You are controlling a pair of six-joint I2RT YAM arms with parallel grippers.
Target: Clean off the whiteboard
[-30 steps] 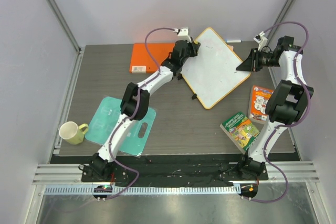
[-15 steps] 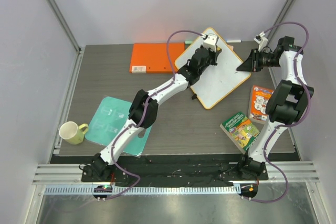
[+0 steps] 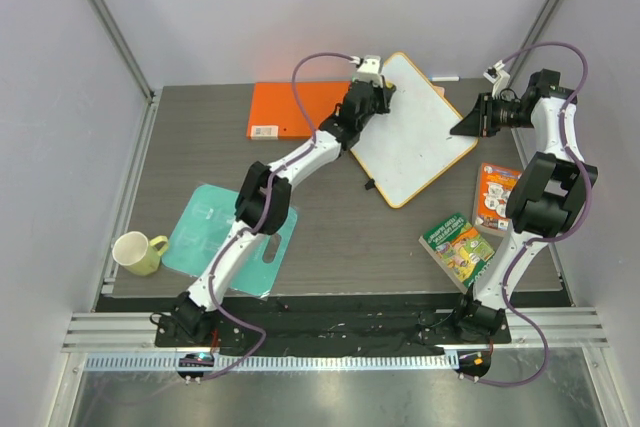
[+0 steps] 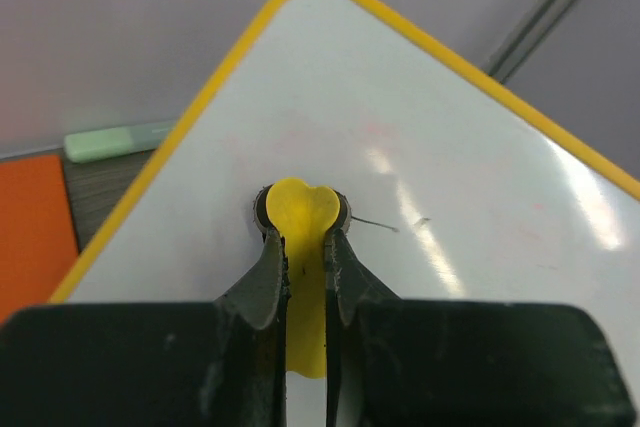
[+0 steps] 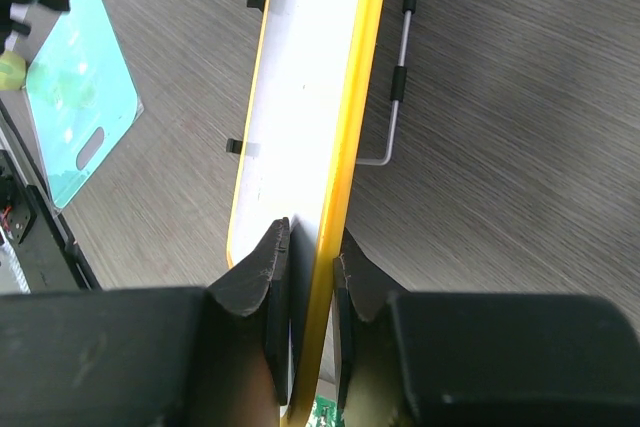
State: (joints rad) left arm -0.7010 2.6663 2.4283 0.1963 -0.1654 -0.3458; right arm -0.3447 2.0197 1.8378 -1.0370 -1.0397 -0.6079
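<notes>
Top external view: the whiteboard sits on the far right part of the counter, turned corner-on like a diamond. Its left corner lies just beside the orange folder. The left arm stretches diagonally across the counter to the board's upper left edge, and the right arm reaches in from the right side.

In the left wrist view, the left fingers are clamped tight on a yellow wiper. Its rounded tip presses on the white surface close to the board's far corner. A thin dark stroke shows just to the right of that tip, and the rest of the surface looks nearly clean apart from faint smudges. A pale green marker lies on the counter beyond the yellow rim.

In the right wrist view, the right fingers pinch the board's yellow rim, one finger on each face. The board's wire stand is visible behind it.

Nearer the arms, a teal cutting board and a pale mug rest on the left. Two colourful books lie on the right.
</notes>
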